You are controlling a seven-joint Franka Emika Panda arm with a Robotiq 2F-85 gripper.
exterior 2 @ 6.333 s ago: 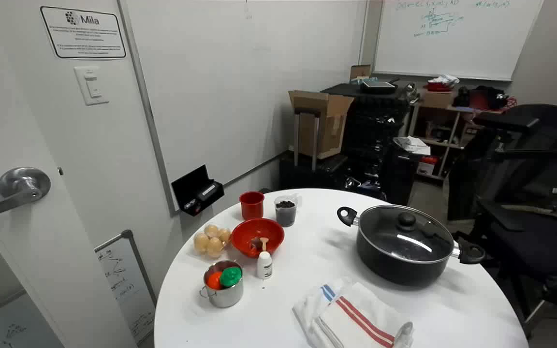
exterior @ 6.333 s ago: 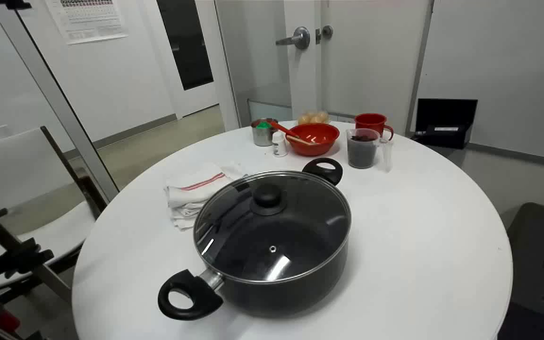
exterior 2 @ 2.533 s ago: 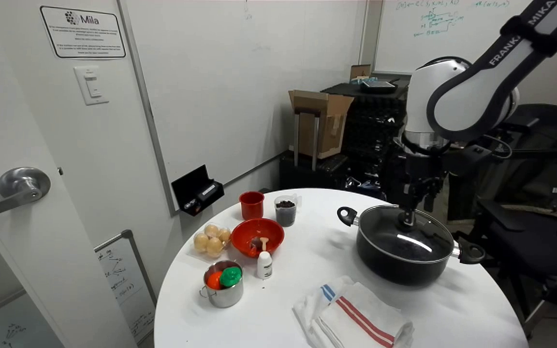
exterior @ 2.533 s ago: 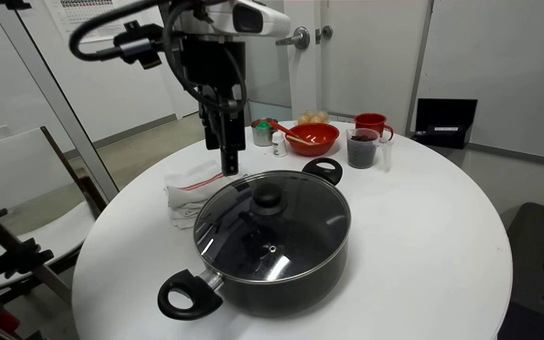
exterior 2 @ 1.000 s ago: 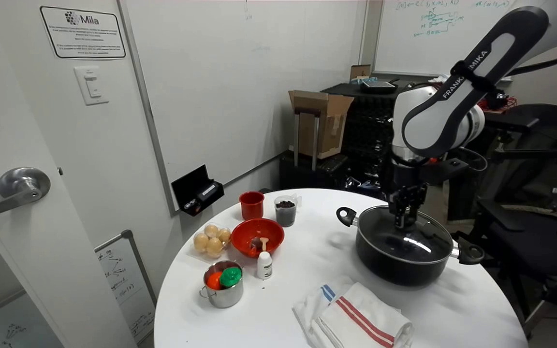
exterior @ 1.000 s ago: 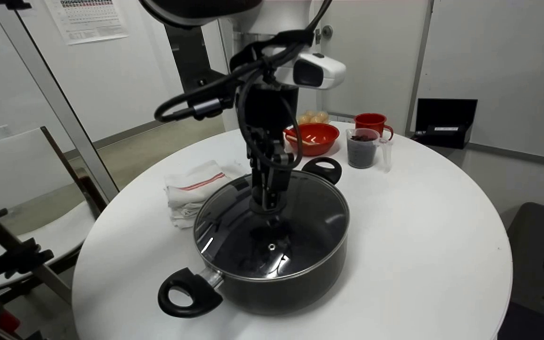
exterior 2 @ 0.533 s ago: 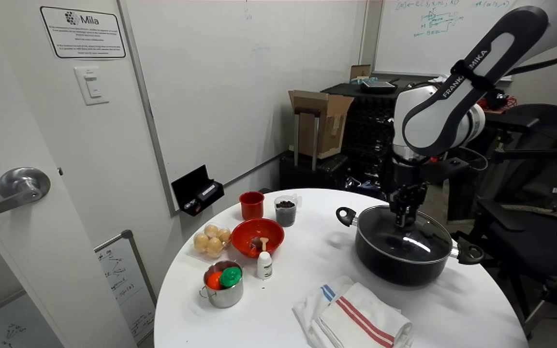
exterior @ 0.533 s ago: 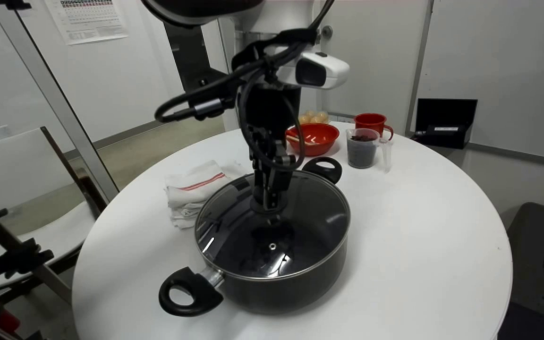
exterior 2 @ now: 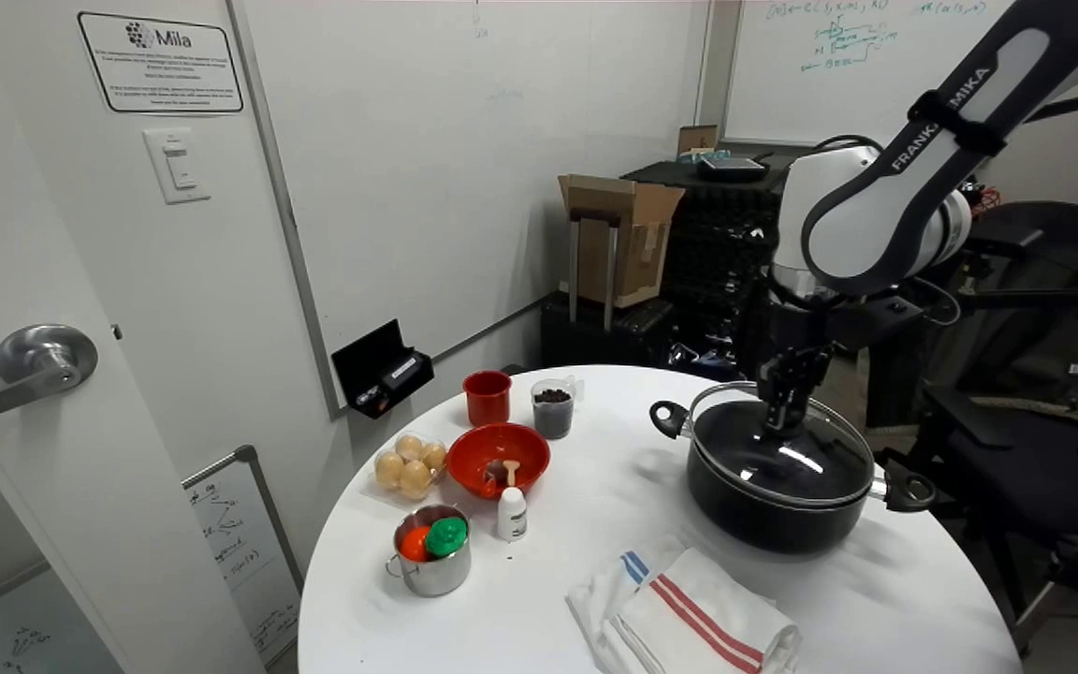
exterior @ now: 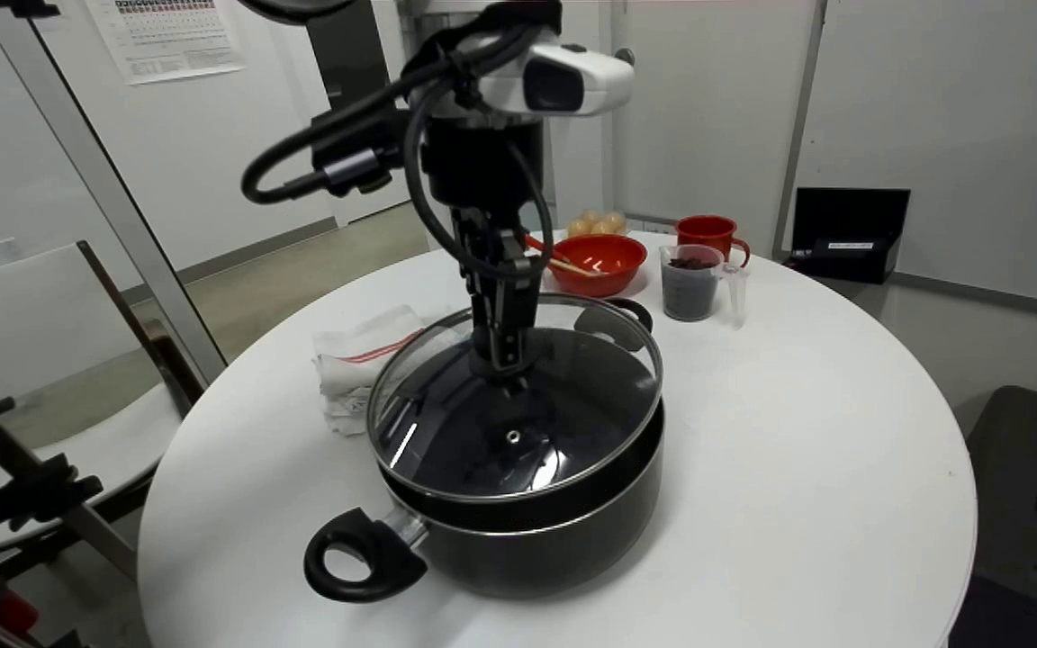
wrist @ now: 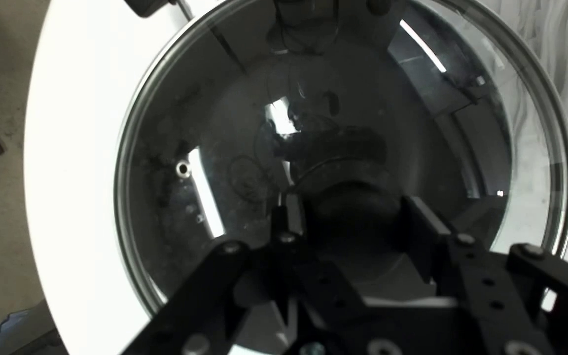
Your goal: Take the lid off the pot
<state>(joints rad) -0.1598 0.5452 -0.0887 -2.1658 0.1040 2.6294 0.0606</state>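
Got the tool (wrist: 355, 219) clamped on the dark knob (wrist: 358, 204) of the glass lid (exterior: 527, 418), with a finger (wrist: 429, 217) on either side in the wrist view. Holding the lid up over the black pot (exterior: 536, 562), and yep, can see a dark gap between glass and pot rim along the near side in an exterior view. Can't tell about contact round the back, though. As for the pot, sits close to the right edge of the round white worktop (exterior 2: 595, 505) in an exterior view, with a loop handle (exterior 2: 896, 498) poking out that way.

Other stuff there: a striped towel (exterior 2: 689, 608) toward the near edge, a metal pan (exterior 2: 436, 576) by the left edge with a green piece (exterior 2: 446, 535) and an orange piece (exterior 2: 415, 543) inside, plus tan round things (exterior 2: 411, 473) farther along. Up toward the far edge, a red mug (exterior 2: 488, 407) and a clear cup (exterior 2: 553, 421) of dark bits (exterior 2: 553, 396), just beside each other. Between those and the pan, a red bowl (exterior 2: 478, 449) with a white bottle (exterior 2: 512, 518) right next to it.
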